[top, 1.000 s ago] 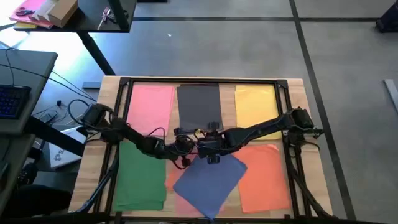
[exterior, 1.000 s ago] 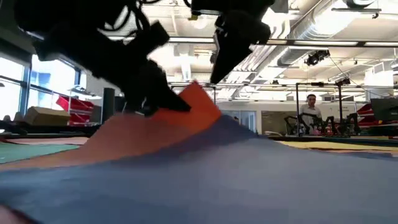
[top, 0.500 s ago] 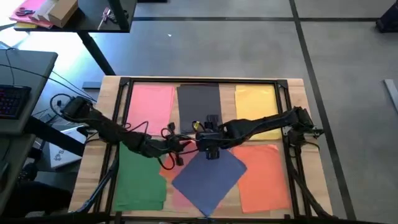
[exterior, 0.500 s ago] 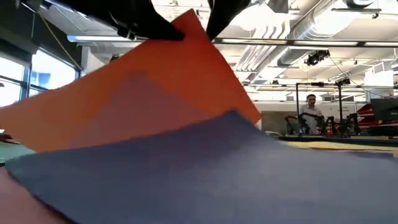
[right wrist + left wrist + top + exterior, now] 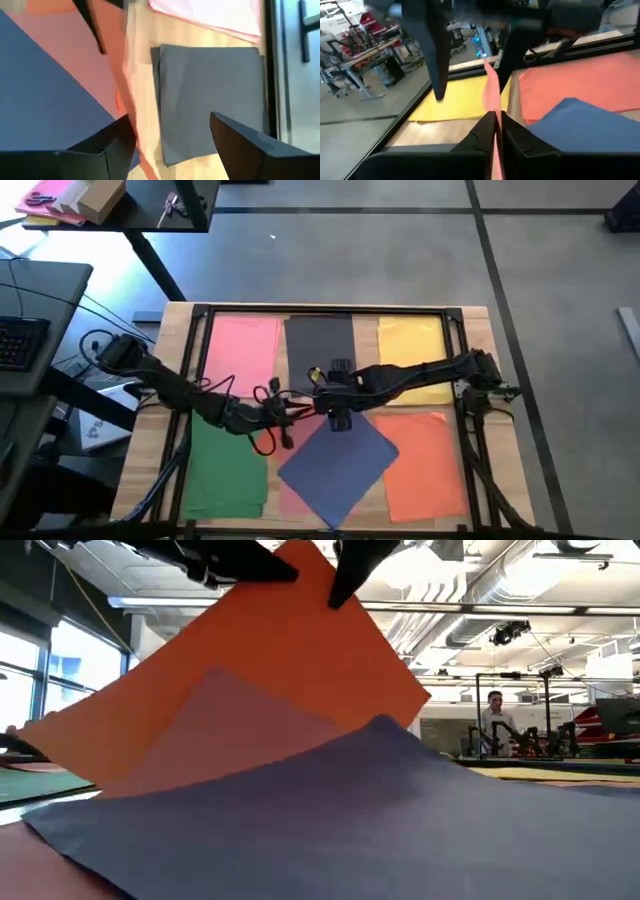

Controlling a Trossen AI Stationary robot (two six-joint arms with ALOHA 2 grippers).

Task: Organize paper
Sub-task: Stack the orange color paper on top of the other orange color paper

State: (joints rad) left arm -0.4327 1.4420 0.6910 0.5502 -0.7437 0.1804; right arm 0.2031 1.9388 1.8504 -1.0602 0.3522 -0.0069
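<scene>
Paper lay spread over the table (image 5: 470, 320); beside the blue sheet (image 5: 338, 462), the left gripper (image 5: 496, 117) pinched an orange sheet's (image 5: 290, 670) corner, the right gripper (image 5: 338, 418) gaping empty, so lifting slowly seemed wise.

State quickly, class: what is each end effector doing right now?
Left end effector: shut on the orange sheet, lifting its corner.
Right end effector: open, holding nothing, above the dark grey sheet.
</scene>
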